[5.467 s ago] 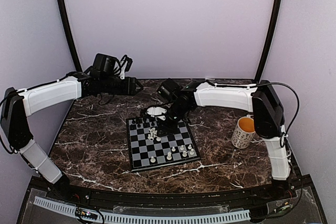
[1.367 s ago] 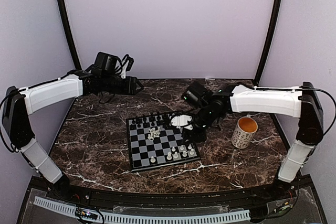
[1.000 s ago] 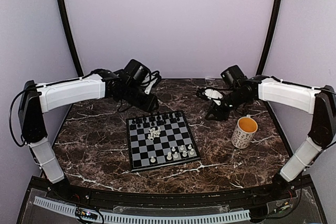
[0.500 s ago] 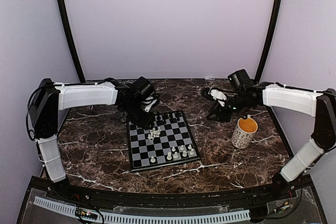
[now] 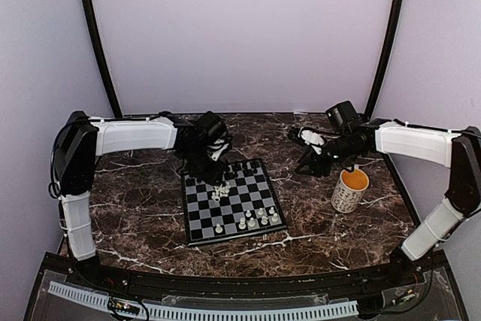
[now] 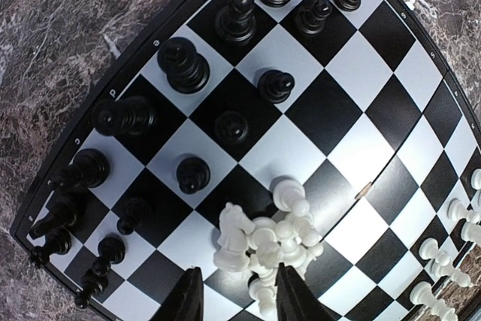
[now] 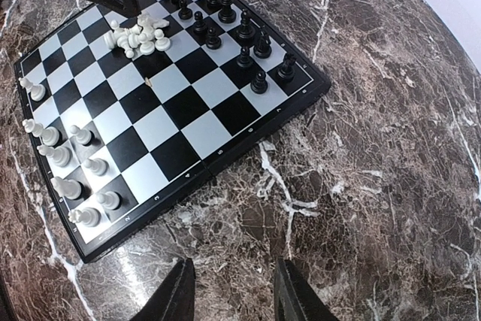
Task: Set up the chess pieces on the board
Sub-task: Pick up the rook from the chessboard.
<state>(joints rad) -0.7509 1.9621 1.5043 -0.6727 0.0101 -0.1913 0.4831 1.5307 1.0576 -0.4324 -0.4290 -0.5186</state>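
**Top external view.** The left tool (image 5: 216, 178) is hovering over the far-left part of the small square black-and-white checkered board (image 5: 201, 222). The board is lying at the middle of the dark brown marbled worktop (image 5: 128, 216). The right tool (image 5: 304, 167) is hanging beyond the board's far-right corner, near the white patterned mug with an orange interior (image 5: 348, 190).

**Left wrist view.** The left tool's jaws are standing apart, gripping nothing. A heap of tiny white chessmen (image 6: 267, 249) is lying tumbled just ahead of the black fingertips (image 6: 188, 298), with its nearest pieces reaching into the gap. Tiny black chessmen (image 6: 184, 69) are standing upright in two rows along the board's edge, beyond the heap.

**Right wrist view.** The right tool (image 7: 234, 298) is showing its jaws parted and empty above bare worktop. The board is lying ahead of it, clear of the fingertips. More white chessmen are standing along the board's left side. The heap is lying at the far side, just beside the left tool.
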